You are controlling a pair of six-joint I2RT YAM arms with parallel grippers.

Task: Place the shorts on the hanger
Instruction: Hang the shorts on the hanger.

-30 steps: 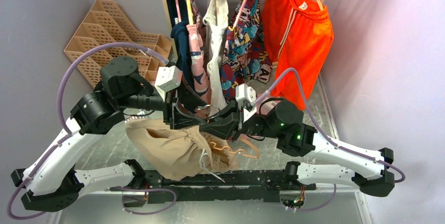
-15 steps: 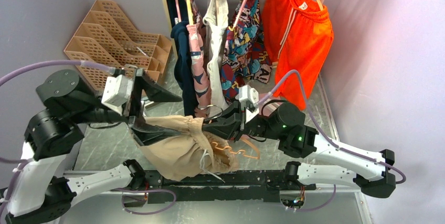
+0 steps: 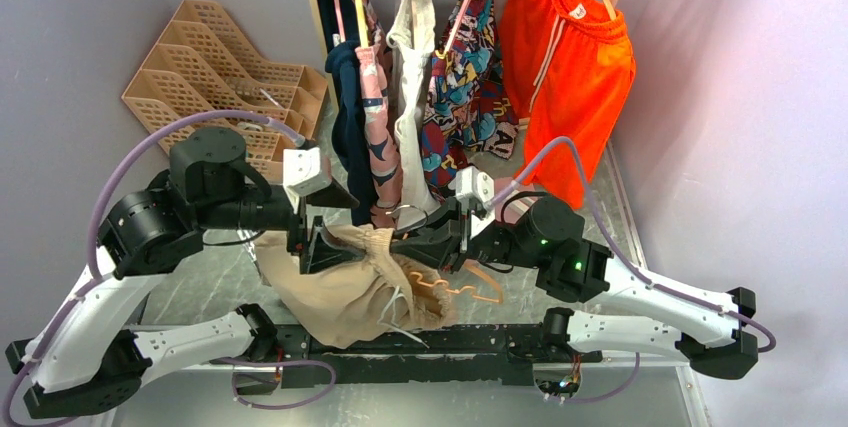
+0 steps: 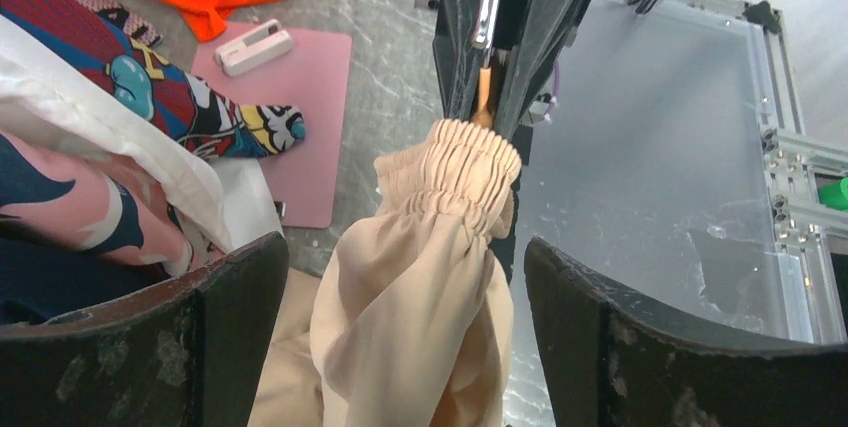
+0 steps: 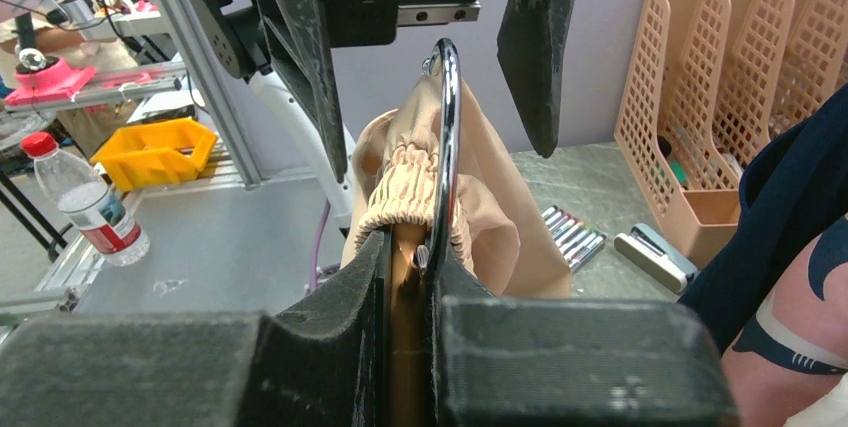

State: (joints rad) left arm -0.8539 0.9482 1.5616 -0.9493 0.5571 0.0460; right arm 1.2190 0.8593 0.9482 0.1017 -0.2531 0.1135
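Grey table (image 3: 215,292) below. Shorts (image 3: 335,292) look soft and floppy; I'd grab the bunched waistband (image 4: 465,162). Left gripper (image 4: 405,257) gapes empty; right gripper (image 5: 405,247) pinches the hanger (image 3: 450,285).

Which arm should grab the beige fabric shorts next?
Probably the left: the left tool is open, straddling the gathered waistband of the beige fabric shorts. The right tool is busy, shut on the slim pale orange hanger.
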